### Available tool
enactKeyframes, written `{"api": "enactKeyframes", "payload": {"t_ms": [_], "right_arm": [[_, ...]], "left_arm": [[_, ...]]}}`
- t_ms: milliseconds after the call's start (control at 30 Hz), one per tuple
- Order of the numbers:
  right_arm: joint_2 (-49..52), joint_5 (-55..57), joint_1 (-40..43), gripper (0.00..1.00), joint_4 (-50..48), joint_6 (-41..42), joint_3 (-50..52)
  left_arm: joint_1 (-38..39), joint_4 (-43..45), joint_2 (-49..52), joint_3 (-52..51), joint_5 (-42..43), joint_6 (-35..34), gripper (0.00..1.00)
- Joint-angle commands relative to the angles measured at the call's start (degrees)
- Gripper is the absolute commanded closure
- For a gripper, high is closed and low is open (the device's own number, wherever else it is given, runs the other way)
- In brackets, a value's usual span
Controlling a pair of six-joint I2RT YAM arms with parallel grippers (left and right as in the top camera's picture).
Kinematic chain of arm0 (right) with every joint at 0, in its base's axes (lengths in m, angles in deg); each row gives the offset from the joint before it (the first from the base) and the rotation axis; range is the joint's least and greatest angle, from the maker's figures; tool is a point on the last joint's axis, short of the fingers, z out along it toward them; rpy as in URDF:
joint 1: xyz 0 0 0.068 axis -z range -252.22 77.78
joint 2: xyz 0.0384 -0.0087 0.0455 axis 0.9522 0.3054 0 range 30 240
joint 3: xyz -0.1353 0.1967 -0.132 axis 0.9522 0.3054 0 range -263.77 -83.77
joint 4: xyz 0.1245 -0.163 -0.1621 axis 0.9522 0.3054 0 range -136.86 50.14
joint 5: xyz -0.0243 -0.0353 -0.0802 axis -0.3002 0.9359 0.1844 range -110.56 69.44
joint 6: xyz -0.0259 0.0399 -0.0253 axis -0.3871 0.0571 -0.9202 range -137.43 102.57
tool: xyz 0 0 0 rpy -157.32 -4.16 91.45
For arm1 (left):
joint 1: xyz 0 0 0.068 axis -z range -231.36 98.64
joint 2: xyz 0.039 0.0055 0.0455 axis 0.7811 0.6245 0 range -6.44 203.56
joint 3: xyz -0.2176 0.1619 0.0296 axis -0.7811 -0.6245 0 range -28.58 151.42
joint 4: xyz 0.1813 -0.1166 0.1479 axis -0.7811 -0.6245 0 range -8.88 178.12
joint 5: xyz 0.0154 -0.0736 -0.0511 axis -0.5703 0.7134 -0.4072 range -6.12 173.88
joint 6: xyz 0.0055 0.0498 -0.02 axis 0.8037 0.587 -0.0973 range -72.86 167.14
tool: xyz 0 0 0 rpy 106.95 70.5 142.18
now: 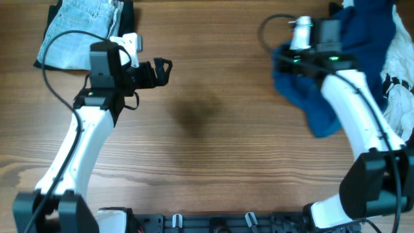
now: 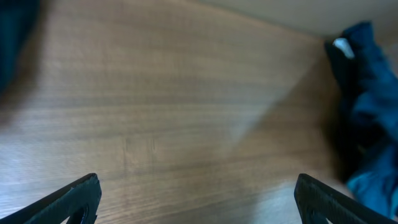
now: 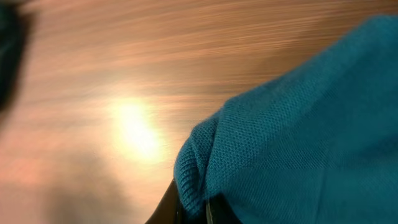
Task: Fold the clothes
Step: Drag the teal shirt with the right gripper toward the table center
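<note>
Shows a deep-blue shirt (image 1: 317,107) heaped at two o'clock on the wooden bench (image 1: 213,149). Pinches a fold of it with right tool (image 3: 193,208), clamped closed. Holds left tool (image 1: 163,70) wide open near ten o'clock.

A wooden table (image 1: 207,149) is carrying pale denim jeans (image 1: 74,32) at its far left, a black garment (image 1: 127,16) showing at their edge. A deep-blue shirt (image 1: 314,103) is lying crumpled at the far right beside a white garment (image 1: 398,71).
</note>
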Motion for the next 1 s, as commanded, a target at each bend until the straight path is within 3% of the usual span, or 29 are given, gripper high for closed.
{"api": "enactKeyframes", "payload": {"t_ms": [0,267,333,467,500,667,700,767,833,967], "right_arm": [[-0.63,-5.38,-11.02,0.96,-0.44,1.46,0.07],[-0.63,-5.22,-29.73,0.95,-1.29,3.02,0.07],[-0.63,-5.18,-32.17,0.88,-1.73,2.97,0.07],[-0.74,-5.90,-33.31,0.84,-1.68,2.97,-0.59],[-0.76,-6.10,-32.76,0.79,-1.07,2.95,-1.38],[-3.26,-6.05,-25.75,0.10,4.39,2.75,-5.29],[-4.26,-6.05,-22.49,0.00,6.05,2.73,-6.05],[-5.75,-6.05,-17.27,0.00,8.92,0.81,-6.40],[-6.71,-5.35,-12.44,0.00,13.35,-6.40,-6.40],[-6.27,3.21,-5.35,0.00,21.03,-2.47,-5.88]], "left_arm": [[-3.91,-0.35,-5.95,0.79,-0.57,-2.03,0.00],[-12.44,-9.18,-11.78,0.79,-0.59,-2.19,0.00],[-13.73,-9.99,-11.82,0.79,-0.57,-2.03,0.00],[-14.47,-10.45,-11.82,0.79,-0.55,-1.77,0.00],[-14.45,-10.47,-11.80,0.79,-0.55,-1.53,0.00],[-13.14,-11.67,-11.80,0.79,2.45,3.43,0.00],[-11.89,-12.96,-11.74,0.79,2.43,4.74,0.00],[-9.66,-15.82,-11.32,0.72,2.36,6.64,0.00],[-6.32,-19.34,-9.68,0.72,2.14,8.41,0.00],[0.20,-24.13,-4.11,0.70,1.05,11.39,0.00]]}}
